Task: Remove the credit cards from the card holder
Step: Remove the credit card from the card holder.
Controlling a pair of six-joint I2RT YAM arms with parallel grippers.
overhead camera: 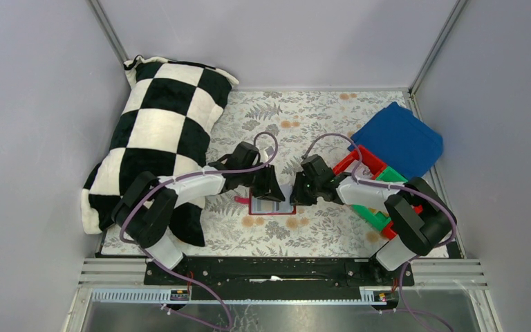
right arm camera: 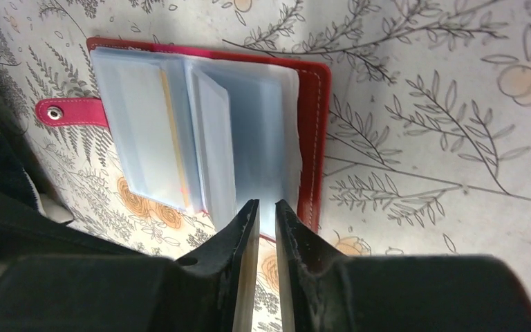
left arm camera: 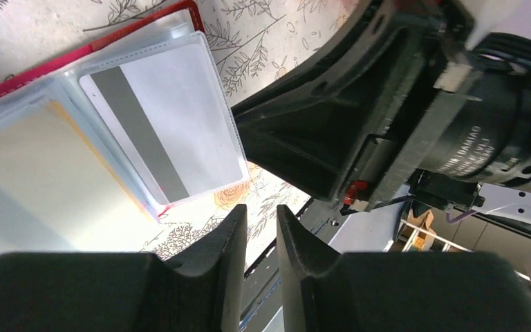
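The card holder point(overhead camera: 271, 206) lies open on the floral cloth, red-bordered, with clear sleeves. In the right wrist view it point(right arm camera: 314, 131) shows its snap tab point(right arm camera: 69, 112) at the left and one sleeve page standing up. The credit cards sit in the sleeves: a grey card with a dark stripe point(left arm camera: 159, 114) and a tan card point(left arm camera: 34, 187). My left gripper point(overhead camera: 266, 187) point(left arm camera: 261, 214) hovers over the holder's middle, its jaws a narrow slit apart and empty. My right gripper point(overhead camera: 297, 192) point(right arm camera: 263, 207) is at the holder's right edge, its jaws also a narrow slit apart and empty.
A black-and-white checkered pillow point(overhead camera: 159, 138) fills the left side. A blue cloth point(overhead camera: 399, 138) lies at the back right, with red and green plastic bins point(overhead camera: 373, 180) under my right arm. My right gripper's body point(left arm camera: 359, 124) is close to my left gripper.
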